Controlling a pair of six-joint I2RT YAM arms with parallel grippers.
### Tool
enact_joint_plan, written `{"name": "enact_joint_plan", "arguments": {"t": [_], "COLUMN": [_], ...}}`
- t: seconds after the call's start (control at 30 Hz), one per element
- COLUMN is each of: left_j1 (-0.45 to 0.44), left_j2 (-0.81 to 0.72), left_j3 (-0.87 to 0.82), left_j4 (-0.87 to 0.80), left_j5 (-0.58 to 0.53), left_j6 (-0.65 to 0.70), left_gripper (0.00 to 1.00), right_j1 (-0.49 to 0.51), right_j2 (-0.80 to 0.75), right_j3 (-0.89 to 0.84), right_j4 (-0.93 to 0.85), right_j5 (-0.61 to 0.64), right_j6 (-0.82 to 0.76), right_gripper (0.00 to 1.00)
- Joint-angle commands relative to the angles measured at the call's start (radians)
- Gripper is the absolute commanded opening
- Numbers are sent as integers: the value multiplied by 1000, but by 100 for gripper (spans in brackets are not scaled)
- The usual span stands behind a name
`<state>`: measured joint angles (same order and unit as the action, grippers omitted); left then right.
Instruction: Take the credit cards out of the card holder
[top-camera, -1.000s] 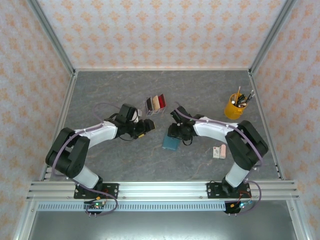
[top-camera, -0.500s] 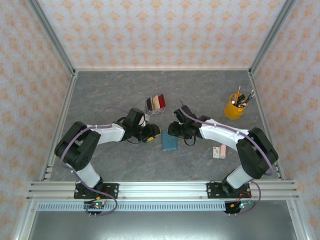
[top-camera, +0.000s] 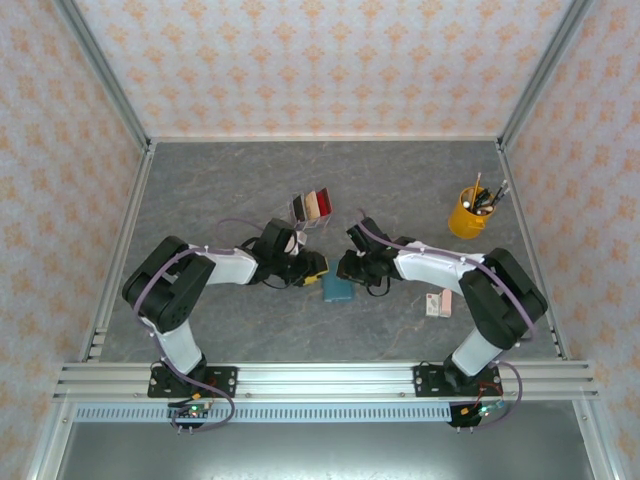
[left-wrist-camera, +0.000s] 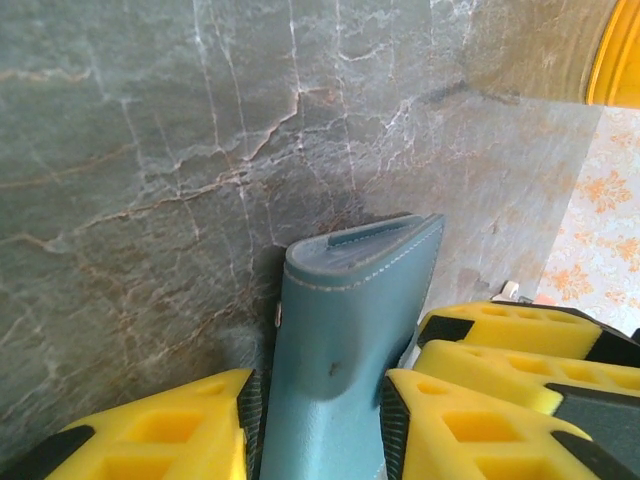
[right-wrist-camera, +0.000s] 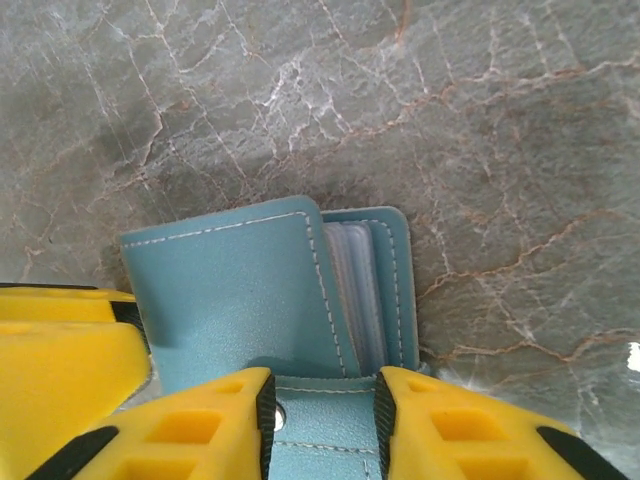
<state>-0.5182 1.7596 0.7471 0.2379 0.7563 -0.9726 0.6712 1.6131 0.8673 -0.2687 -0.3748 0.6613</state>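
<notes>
My left claw (left-wrist-camera: 320, 395) has joined the right claw (right-wrist-camera: 322, 398); it is now closing on the blue card holder (top-camera: 338, 289), so I can open it

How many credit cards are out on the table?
None that I can see. Some may be hidden inside the card holder.

card holder (left-wrist-camera: 345, 300), between the fingers (left-wrist-camera: 170, 430) of the left gripper (left-wrist-camera: 320, 390): matt teal leather-like skin with pale stitching is being shown | fingers: matt yellow moulded plastic with black inner faces is being shown | table (left-wrist-camera: 150, 150) ahead of the fingers: smooth, veined grey stone-look top is being shown
</notes>
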Motion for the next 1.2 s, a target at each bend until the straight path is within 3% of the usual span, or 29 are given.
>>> {"name": "enact_joint_plan", "arguments": {"t": [0.0, 0.5, 0.83, 1.03, 1.17], "left_j1": [-7, -6, -7, -8, -6], "left_j2": [20, 48, -18, -45, -49], "left_j3": [3, -19, -9, -1, 6], "left_j4": [36, 234, 157, 115, 94], "left_j5": [24, 110, 75, 52, 49], "left_j6": [-12, -72, -24, -17, -12], "left_gripper": [40, 35, 9, 0, 0], "right_j1": [-7, -30, -29, 12, 23], "right_j2": [21, 28, -109, -94, -68], "right_j3": [-18, -47, 22, 77, 91], "right_j4": [18, 32, -134, -185, -166], "right_j5": [-19, -36, 70, 39, 23], "right_j6": [15, 38, -50, -115, -109], "right_gripper": [34, 34, 37, 38, 38]}}
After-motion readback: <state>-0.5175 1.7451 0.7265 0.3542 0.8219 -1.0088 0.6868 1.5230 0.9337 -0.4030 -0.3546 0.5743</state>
